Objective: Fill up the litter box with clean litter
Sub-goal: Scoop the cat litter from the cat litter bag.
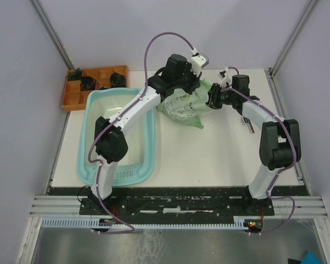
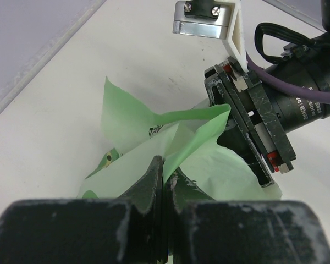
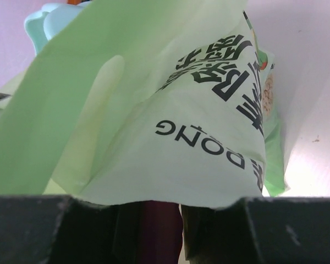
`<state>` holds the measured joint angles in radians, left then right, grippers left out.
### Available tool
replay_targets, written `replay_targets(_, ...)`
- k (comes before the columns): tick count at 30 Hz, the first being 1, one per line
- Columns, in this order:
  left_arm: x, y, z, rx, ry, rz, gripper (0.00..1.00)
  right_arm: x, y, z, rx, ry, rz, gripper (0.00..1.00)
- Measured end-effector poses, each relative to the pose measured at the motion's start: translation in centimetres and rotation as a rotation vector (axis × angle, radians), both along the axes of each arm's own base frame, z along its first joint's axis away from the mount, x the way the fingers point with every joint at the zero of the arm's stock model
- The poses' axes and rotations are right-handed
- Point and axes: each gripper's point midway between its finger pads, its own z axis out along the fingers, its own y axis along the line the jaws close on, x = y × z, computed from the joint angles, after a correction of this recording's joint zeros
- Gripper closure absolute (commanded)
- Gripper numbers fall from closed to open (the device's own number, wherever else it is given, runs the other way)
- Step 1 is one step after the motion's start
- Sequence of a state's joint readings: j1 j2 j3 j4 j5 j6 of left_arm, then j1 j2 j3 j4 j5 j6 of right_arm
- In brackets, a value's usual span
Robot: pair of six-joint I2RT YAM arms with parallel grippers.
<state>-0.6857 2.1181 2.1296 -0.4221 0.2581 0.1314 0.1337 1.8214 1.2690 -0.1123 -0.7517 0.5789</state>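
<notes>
Top external shows no pouring done: the litter box [image 1: 126, 175], whitish floor bare, lies left of my left gripper [image 2: 164, 181], which is pinched tight on the bag [image 1: 181, 107]. My right gripper [image 1: 215, 99] meets the bag; I cannot tell if it grips.

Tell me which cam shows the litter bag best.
Top external: most of the bag shows, on the table beside the litter box. Left wrist shows only its pinched green edge; right wrist a close-up of its printed side.
</notes>
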Motion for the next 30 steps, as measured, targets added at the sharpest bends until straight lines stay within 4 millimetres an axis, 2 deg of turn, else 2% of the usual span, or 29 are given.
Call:
replay_targets(9, -0.6, -1.3, -1.2, -0.006, -0.024, -0.007, 0.97, 0.2, -0.6, 0.3, 0.128, -0.003, -0.003, 0.98)
replay_targets(19, -1.0, -1.2, 0.0, -0.017, -0.056, -0.002, 0.97, -0.8, -1.4, 0.8, 0.075, 0.031, 0.017, 0.98)
replay_targets(30, -3.1, -1.1, 1.2, -0.035, -0.060, -0.043, 0.97, -2.9, -3.3, 1.4, 0.032, 0.144, 0.003, 0.98)
